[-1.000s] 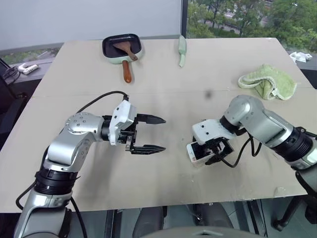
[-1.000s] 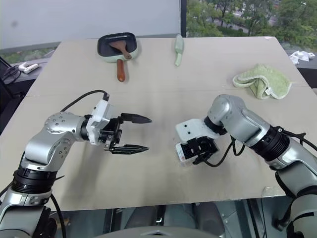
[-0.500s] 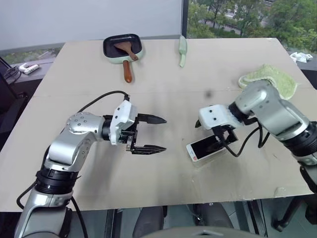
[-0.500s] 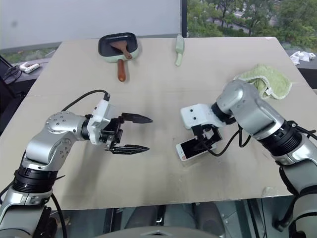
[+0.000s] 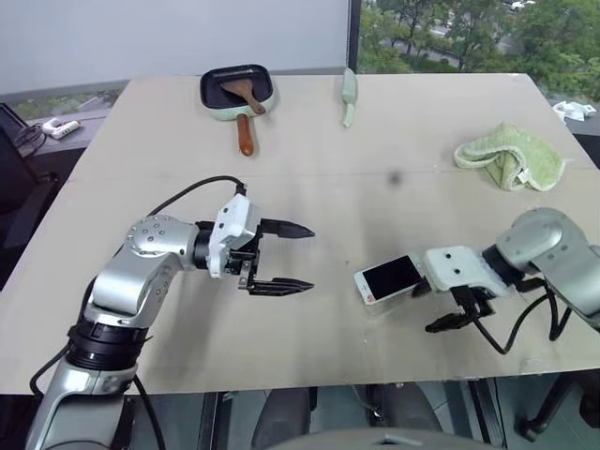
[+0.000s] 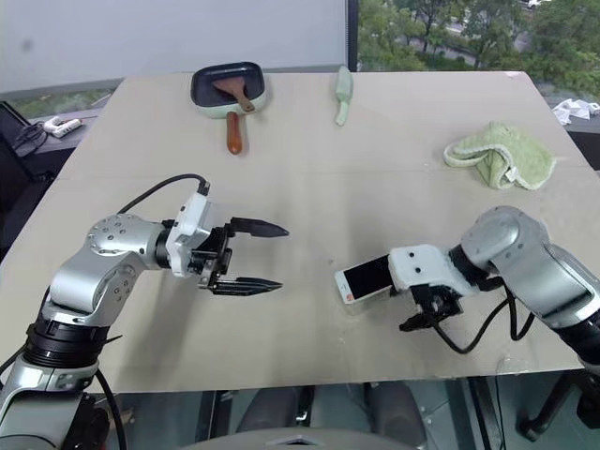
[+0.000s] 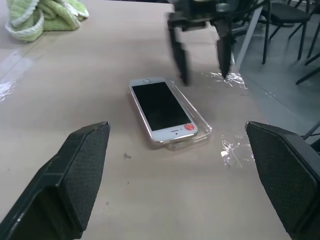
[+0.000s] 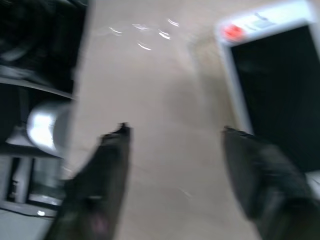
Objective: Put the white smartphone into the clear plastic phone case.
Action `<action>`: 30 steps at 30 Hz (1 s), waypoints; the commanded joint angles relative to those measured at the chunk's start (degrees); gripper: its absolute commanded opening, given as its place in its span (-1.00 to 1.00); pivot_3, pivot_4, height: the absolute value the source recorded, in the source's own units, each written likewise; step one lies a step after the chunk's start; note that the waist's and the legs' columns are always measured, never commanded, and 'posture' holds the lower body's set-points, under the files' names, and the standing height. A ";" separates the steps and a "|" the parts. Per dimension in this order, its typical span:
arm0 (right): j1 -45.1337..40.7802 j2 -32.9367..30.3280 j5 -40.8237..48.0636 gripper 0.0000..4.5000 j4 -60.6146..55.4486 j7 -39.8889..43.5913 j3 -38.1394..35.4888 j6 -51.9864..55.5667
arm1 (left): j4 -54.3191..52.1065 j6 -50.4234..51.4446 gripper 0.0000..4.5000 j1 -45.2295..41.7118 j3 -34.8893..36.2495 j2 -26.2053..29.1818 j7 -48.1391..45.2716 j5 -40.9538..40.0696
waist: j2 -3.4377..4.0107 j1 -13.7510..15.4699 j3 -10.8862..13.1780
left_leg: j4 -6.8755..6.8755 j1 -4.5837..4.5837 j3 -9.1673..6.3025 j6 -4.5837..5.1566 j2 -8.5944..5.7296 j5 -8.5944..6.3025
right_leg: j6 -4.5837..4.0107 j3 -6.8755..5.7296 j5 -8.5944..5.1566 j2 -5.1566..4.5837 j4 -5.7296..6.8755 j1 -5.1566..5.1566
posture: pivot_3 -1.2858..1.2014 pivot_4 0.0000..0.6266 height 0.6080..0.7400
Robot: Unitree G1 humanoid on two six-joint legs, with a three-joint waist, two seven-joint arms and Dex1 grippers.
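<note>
Phone [image 7: 161,109] lies screen-up on clear case [image 7: 199,121], mid table [image 5: 309,141], not pressed flush by look. R gripper [image 5: 458,310] beside it, jaws apart, empty. L gripper [image 5: 298,256] wide open, idle. Next: you check seating, press corners if needed.

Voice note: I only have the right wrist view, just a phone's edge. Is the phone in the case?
Observer: The white smartphone lies screen up on the clear plastic phone case; whether it is fully seated I cannot tell.
Operator: Is my right gripper touching it?
Observer: No, the right gripper is apart from the phone, open and empty.
Operator: And the left one?
Observer: The left gripper hovers open on the phone's other side.
</note>
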 commanded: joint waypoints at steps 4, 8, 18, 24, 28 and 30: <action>3.60 1.69 -0.05 -0.97 -2.92 -5.15 0.05 0.35 | -1.09 -0.90 1.00 0.02 1.19 0.88 -0.57 -0.47 | -0.03 0.03 -0.02 | 0.03 -0.02 0.02 0.00 -0.02 0.00 | 0.00 0.01 0.00 -0.02 -0.04 0.01 | 0.03 -0.52 1.00; 6.93 4.99 -1.21 -0.97 -1.55 -10.62 -0.01 -0.66 | -1.24 -0.89 1.00 0.25 1.41 1.09 -0.67 -0.56 | -0.03 0.03 -0.01 | 0.02 -0.02 0.00 -0.01 -0.02 0.00 | 0.00 -0.01 0.00 -0.01 -0.02 0.01 | 0.03 -0.52 1.00; 8.98 13.87 -1.35 -0.97 -0.94 -21.15 0.23 1.06 | -0.73 -1.22 1.00 0.28 1.46 1.55 -1.15 -0.51 | -0.04 -0.02 -0.02 | 0.03 0.00 0.01 -0.01 -0.02 0.00 | 0.00 0.00 0.00 0.00 0.00 0.01 | 0.03 -0.52 1.00; 6.24 19.61 -2.54 -0.97 1.78 -25.72 1.03 1.45 | -0.32 -1.41 1.00 0.09 1.43 1.66 -1.40 -0.24 | -0.03 -0.04 -0.02 | 0.03 0.00 0.01 -0.01 -0.03 0.01 | 0.00 0.00 0.00 0.01 0.01 0.01 | 0.03 -0.52 1.00; 5.71 20.34 -2.77 -0.97 2.58 -26.44 1.59 1.22 | -0.44 -1.59 1.00 0.39 1.45 1.82 -1.40 -0.11 | -0.03 0.04 -0.02 | 0.02 -0.01 0.00 -0.01 -0.03 0.01 | 0.00 -0.01 0.00 0.00 -0.01 0.01 | 0.03 -0.52 1.00; 5.49 20.55 -2.82 -0.97 2.85 -26.83 1.49 0.99 | -0.42 -1.78 1.00 0.54 1.45 1.90 -1.39 0.01 | -0.03 -0.02 -0.02 | 0.03 -0.02 0.00 -0.01 -0.04 0.01 | 0.00 -0.01 0.00 0.00 -0.02 0.01 | 0.03 -0.52 1.00</action>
